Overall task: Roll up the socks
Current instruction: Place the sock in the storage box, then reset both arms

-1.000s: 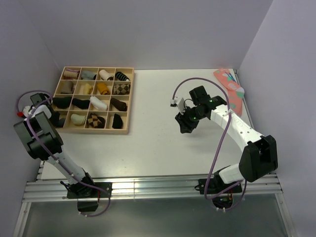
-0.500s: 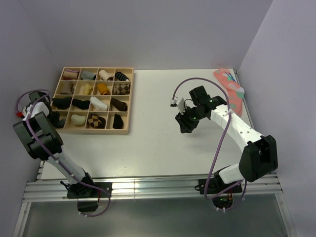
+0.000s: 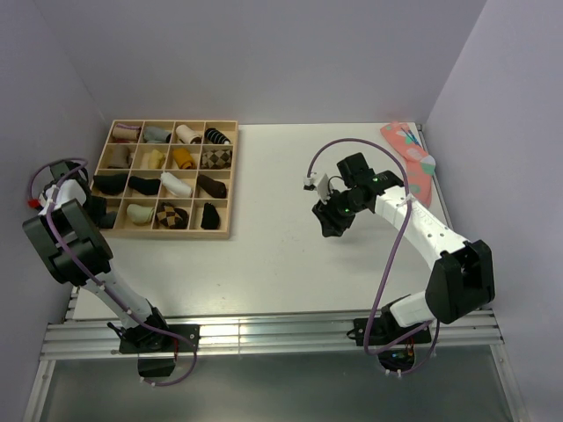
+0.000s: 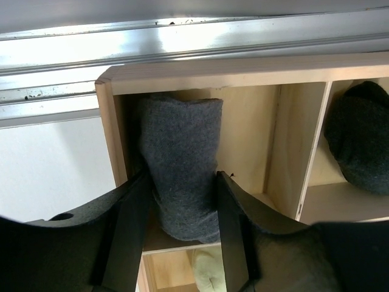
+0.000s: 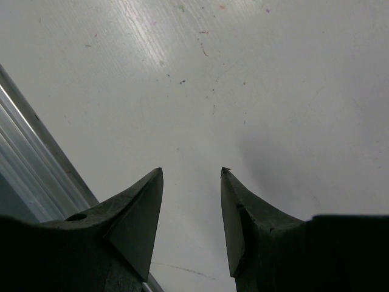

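Note:
The socks (image 4: pixel 179 164) are a charcoal-grey roll lying in the near left corner compartment of the wooden tray (image 4: pixel 243 64). My left gripper (image 4: pixel 182 177) reaches into that compartment, and both fingers (image 4: pixel 130 231) still lie against the roll's sides. In the top view the left gripper (image 3: pixel 98 214) sits at the tray's (image 3: pixel 234 176) left near corner, and the roll itself is partly hidden under it. My right gripper (image 3: pixel 332 227) hovers over bare table right of centre. It stands open (image 5: pixel 191 171) with nothing between the fingers.
The tray's other compartments hold several sock rolls in black, tan, cream and checked patterns. A salmon-pink dotted sock (image 3: pixel 409 154) lies flat at the back right corner. An aluminium rail (image 3: pixel 264 334) runs along the near table edge.
The left gripper's jaws have widened a little around the grey roll, and the left wrist has shifted slightly leftward. The right arm has barely moved.

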Tool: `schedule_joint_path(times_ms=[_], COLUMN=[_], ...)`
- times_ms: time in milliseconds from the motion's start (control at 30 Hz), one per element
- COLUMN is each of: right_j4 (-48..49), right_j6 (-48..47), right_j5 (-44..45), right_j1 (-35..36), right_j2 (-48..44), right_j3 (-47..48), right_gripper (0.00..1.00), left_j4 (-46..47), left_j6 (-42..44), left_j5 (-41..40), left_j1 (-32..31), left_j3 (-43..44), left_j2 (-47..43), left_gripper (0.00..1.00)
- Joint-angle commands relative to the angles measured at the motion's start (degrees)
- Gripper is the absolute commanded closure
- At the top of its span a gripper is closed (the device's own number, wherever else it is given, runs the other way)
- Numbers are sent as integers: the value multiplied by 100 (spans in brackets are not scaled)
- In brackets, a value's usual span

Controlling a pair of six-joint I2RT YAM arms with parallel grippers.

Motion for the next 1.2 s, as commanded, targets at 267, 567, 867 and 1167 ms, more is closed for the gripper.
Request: schedule_joint_path(times_ms=[267,567,867,1167], right_j4=[36,27,106,598], right_j6=[-69,1,397,897], right_j5=[37,116,222,134], right_j1=[35,26,-166,-993], right_j2=[105,-105,-737,-1300], right_j3=[132,115,334,335], right_gripper=[50,48,44,0], left_j4=[-380,-609,-460,1066], left_j6=[-103,-165,450,1135], left_j5=[-595,-630,-147,125], left_j1=[189,137,-669,-3794], left_j3=[508,526,1018,-185], left_j2=[-561,-1070,-2414,-4374], left_gripper=[44,40,20,0])
